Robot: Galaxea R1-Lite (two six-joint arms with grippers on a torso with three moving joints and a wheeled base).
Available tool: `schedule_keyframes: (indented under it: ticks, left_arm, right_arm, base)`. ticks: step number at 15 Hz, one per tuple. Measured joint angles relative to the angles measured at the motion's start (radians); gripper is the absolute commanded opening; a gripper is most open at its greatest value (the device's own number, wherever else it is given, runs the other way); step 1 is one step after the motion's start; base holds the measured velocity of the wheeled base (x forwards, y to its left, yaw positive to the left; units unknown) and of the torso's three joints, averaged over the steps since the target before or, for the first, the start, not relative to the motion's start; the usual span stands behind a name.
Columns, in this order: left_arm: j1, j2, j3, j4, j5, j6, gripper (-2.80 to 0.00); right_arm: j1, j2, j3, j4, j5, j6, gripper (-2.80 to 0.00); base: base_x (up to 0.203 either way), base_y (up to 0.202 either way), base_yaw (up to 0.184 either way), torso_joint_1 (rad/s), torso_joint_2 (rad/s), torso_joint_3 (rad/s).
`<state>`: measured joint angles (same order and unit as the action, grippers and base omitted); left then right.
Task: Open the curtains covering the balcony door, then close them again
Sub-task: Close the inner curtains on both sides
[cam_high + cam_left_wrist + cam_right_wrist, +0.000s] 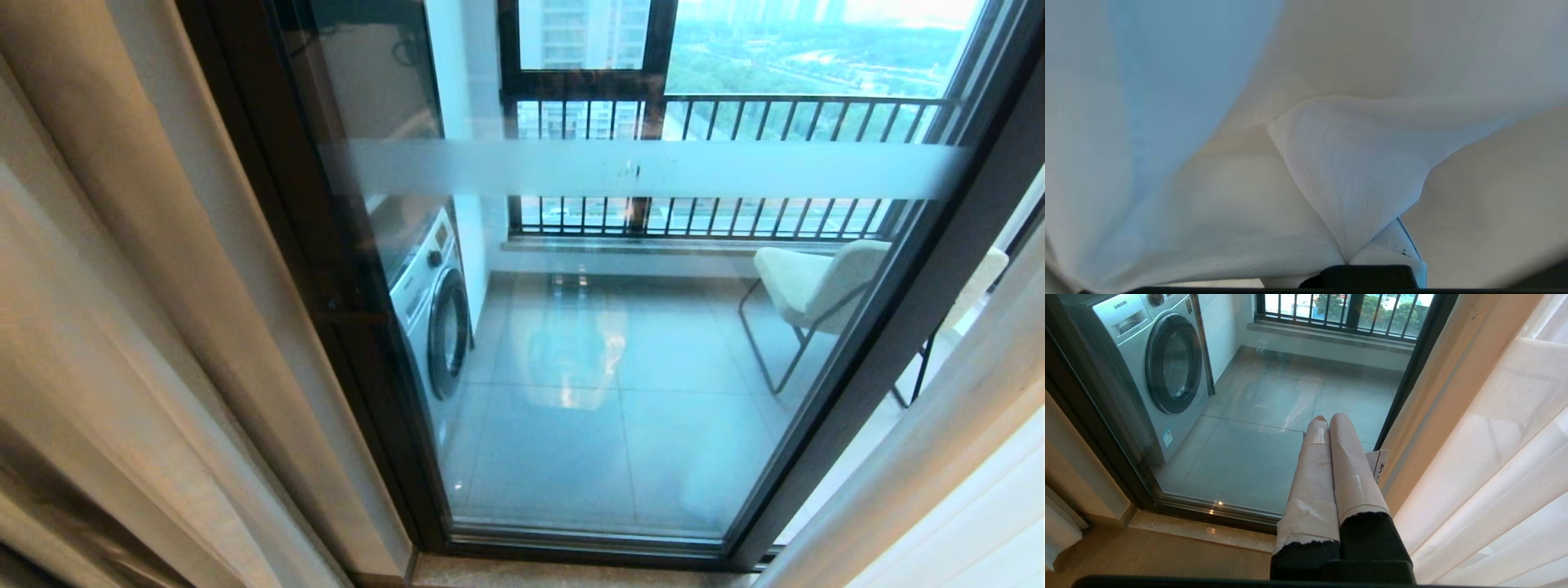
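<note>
Sheer white fabric fills the left wrist view: the left tool (pixel 1349 261) is clamped shut on a fold of the curtains (pixel 1347 163), the cloth pinched into a point at its tip and fanning away in soft ridges. This tool is outside the head view.

From the head view, the curtains are drawn to both sides – beige-tan drapes (pixel 122 310) at the left edge, pale sheer panels (pixel 947 457) at the right – with their long folds running from top to floor. Between them stands the balcony door (pixel 620 367), a tall glass panel in a dark frame, upright, crossed by a frosted horizontal band (pixel 637 167).

Through the glass lies a balcony with a grey tiled floor (pixel 620 425), a front-loading washing machine (pixel 429 302) at the left, a cream chair (pixel 816 282) on thin dark legs at the right, and a black railing (pixel 735 122) before a far window.

Low and idle before the glass, near the door's sill (pixel 1208 531) and wooden room floor (pixel 1147 555), the right tool (pixel 1327 418) has its two tape-wrapped fingers (pixel 1312 465) pressed together, holding nothing – sheer curtain hangs just beside it.
</note>
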<state>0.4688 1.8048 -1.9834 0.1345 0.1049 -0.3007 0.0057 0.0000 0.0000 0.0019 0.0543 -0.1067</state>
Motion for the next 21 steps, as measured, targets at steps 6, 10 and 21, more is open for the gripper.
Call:
schedule_keyframes:
  ticks: [6, 10, 21]
  left_arm:
    - [-0.121, -0.058, 0.026, 0.001, -0.053, -0.008, -2.8]
    - [-0.181, -0.077, 0.029, 0.002, -0.151, -0.008, -2.8]
    - [-0.433, -0.091, 0.047, 0.001, -0.222, 0.004, -2.8]
  right_arm:
    - [0.0, 0.0, 0.0, 0.0, 0.0, 0.0, -2.8]
    - [0.0, 0.0, 0.0, 0.0, 0.0, 0.001, -2.8]
    - [0.0, 0.0, 0.0, 0.0, 0.0, 0.0, -2.8]
  base:
    - [0.0, 0.0, 0.0, 0.0, 0.0, 0.0]
    - [0.0, 0.0, 0.0, 0.0, 0.0, 0.0]
    - [0.0, 0.0, 0.0, 0.0, 0.0, 0.0]
